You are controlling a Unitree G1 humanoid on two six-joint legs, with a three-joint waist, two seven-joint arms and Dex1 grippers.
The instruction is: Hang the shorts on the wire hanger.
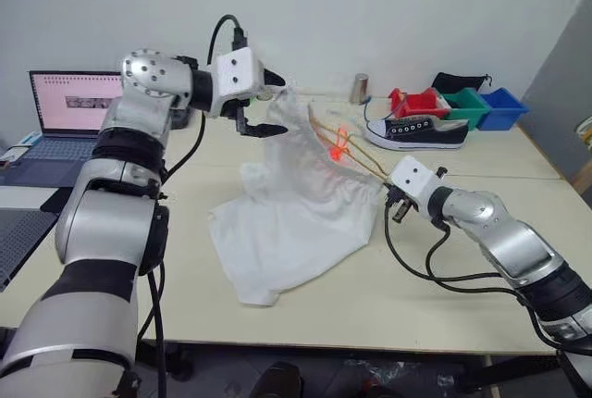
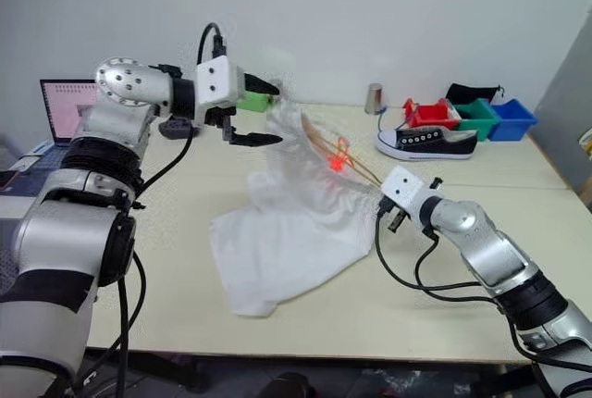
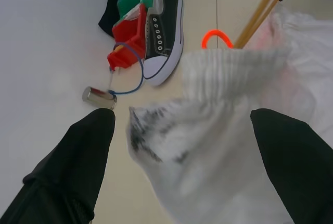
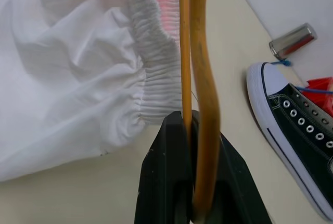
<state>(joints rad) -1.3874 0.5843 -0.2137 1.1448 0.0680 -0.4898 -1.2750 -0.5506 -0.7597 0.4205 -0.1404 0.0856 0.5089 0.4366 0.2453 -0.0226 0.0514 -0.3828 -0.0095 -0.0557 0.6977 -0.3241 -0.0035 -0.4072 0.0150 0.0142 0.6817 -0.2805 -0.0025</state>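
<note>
White shorts [image 1: 296, 199]: thin fabric, gathered waistband, draped on the table [image 1: 435, 287]. The upper part is lifted off the surface and strung over the hanger; the lower part lies spread and creased on the tabletop. A faint pink-red mark shows near the waistband.

Hanger [image 1: 356, 148]: thin yellow-orange wire with a small orange-red tip, slanting up from the right gripper toward the raised waistband. Its wires pass through the waistband opening, touching the fabric.

Right gripper [image 1: 392, 202]: black fingers together, clamped on two hanger wires at the hanger's low end, just beside the waistband's edge, near the table's middle.

Left gripper [image 1: 262, 102]: fingers [image 3: 78, 161] spread wide apart, raised above the table at the top of the lifted fabric. In the left wrist view the bunched waistband sits between the two fingers; whether either finger touches it cannot be told.

Sneaker [image 1: 416, 131]: black with white sole and toe, lying on the far side of the table, well apart from the shorts.

Bins [image 1: 458, 105]: red, green, blue, in a row behind the sneaker.

Metal cylinder [image 1: 359, 89]: upright, near the sneaker's toe.

Laptop [image 1: 69, 106]: open, screen lit, at the far left.
</note>
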